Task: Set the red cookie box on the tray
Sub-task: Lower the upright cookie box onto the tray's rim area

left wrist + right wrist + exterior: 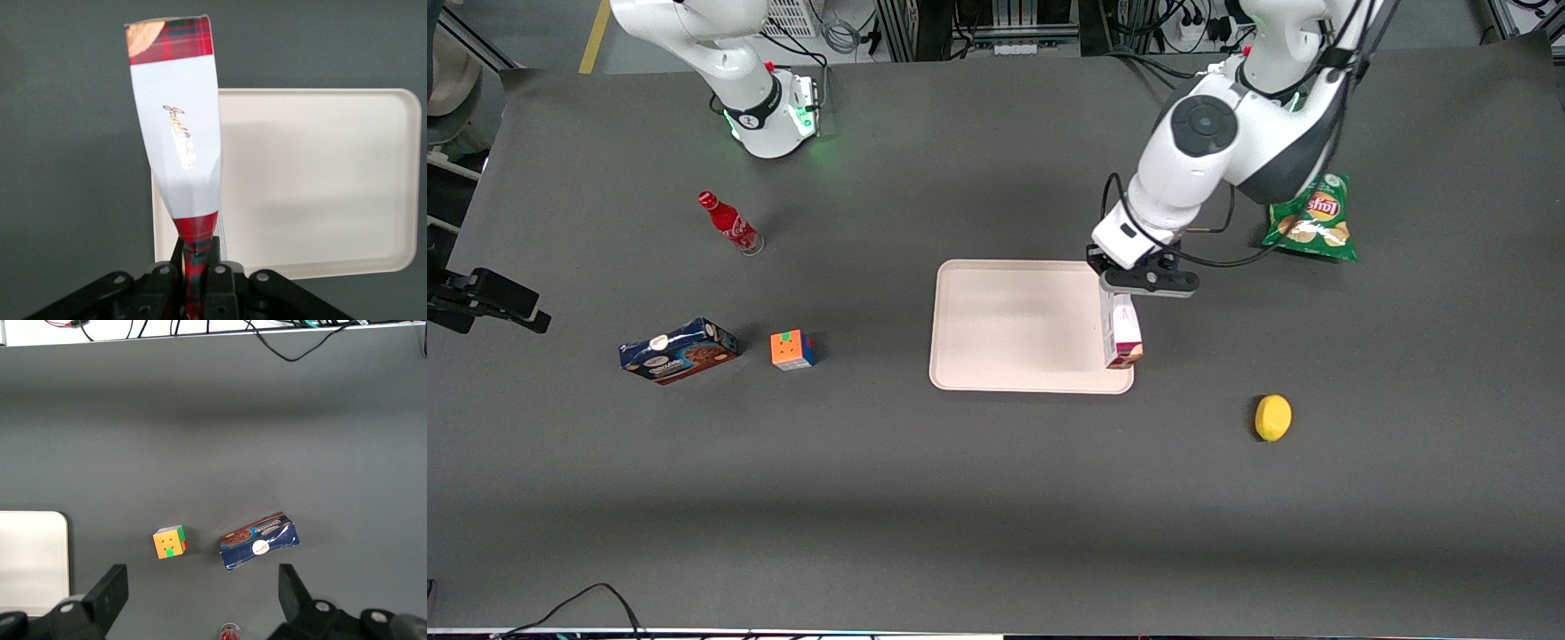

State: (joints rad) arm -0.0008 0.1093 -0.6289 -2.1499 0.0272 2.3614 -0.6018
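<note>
My left gripper (1125, 298) is shut on one end of the red cookie box (1121, 333), a long slim box with a red plaid face and a white label band (179, 143). The box hangs from the gripper (197, 257) over the edge of the tray (1014, 324) that faces the working arm's end of the table. The tray (320, 180) is a large pale cream rectangle with a low rim and nothing else on it. The box's free end points toward the front camera. Whether the box touches the tray I cannot tell.
A yellow lemon (1272, 417) lies nearer the front camera toward the working arm's end. A green chip bag (1313, 220) sits beside the arm. Toward the parked arm's end are a colour cube (791, 349), a dark blue cookie box (679, 350) and a red bottle (729, 222).
</note>
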